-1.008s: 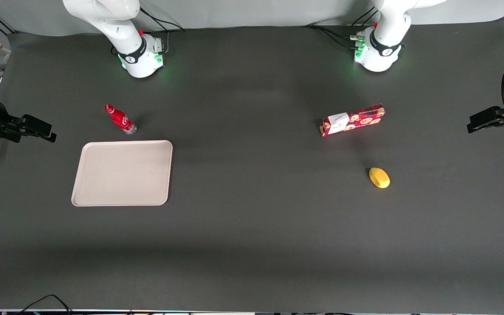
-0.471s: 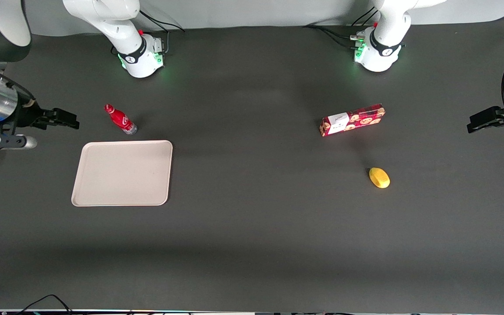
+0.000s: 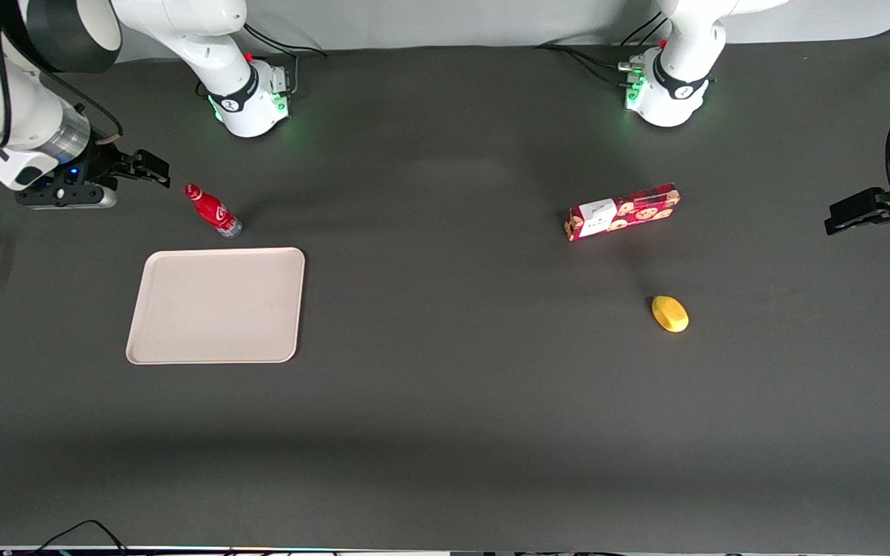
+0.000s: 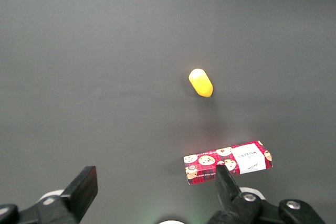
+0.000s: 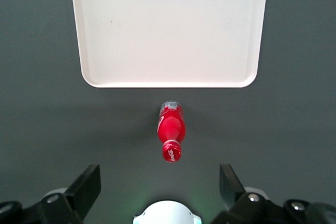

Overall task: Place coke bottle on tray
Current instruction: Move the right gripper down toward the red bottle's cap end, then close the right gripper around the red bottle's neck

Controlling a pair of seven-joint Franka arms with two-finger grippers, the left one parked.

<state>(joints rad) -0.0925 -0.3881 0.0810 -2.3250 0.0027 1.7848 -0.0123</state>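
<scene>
red coke bottle (image 3: 213,211) upright, jaws wide nearby

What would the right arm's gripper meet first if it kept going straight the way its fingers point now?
Probably the coke bottle: the open gripper points toward it, with bare table between. Height is unclear, so it might pass above the cap. The tray lies nearer the front camera, off that line.

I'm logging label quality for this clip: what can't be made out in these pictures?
- Gripper, beside the small red coke bottle: height above the table unreadable from the front view.
- Beige rectangular tray: one edge cut off in the right wrist view.
- Red cookie box: print too small in the front view.
</scene>
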